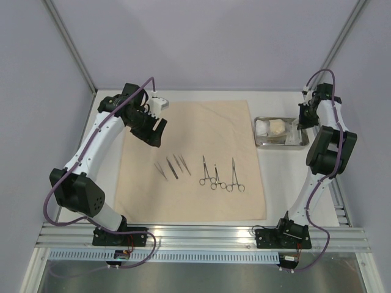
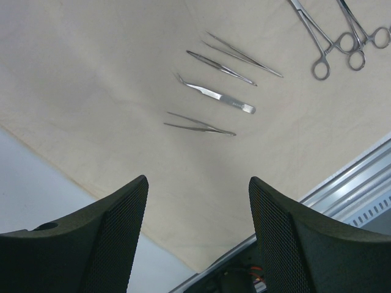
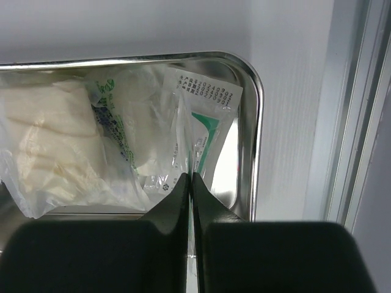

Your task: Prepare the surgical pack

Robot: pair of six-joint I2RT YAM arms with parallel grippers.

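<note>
The right gripper (image 3: 189, 183) has its two black fingers pressed tight together, with the near edge of a clear packet (image 3: 204, 116) caught between them; a green strip inside the wrapper runs down into the slit. That packet lies at the 3 o'clock end of the steel tray (image 3: 257, 122). It carries a white label with three lines of small print ending in strings of digits, too fine to read for sure. Beside it, toward 9 o'clock, are more white packets (image 3: 125, 122) with blue lettering I can't make out. Further that way is a bag of folded gauze pads (image 3: 49, 140), which lies in the middle of the tray, with a white bundle left of it. Seen from above, the tray sits on the bare table at 3 o'clock of the tan cloth (image 1: 195, 122), just off its edge.

The left gripper (image 2: 198, 183) hangs wide open with nothing between its mesh-faced fingers (image 2: 116, 232), up over the 10 o'clock corner of the cloth. Below it on the sheet lie four tweezers (image 2: 220, 97), side by side and apart. At 3 o'clock of them, three scissor-handled clamps (image 1: 220, 174) lie with their ring handles toward 6 o'clock. The cloth lies flat, and its near edge reaches almost to the aluminium rail (image 1: 201, 235) where both arms are bolted.
</note>
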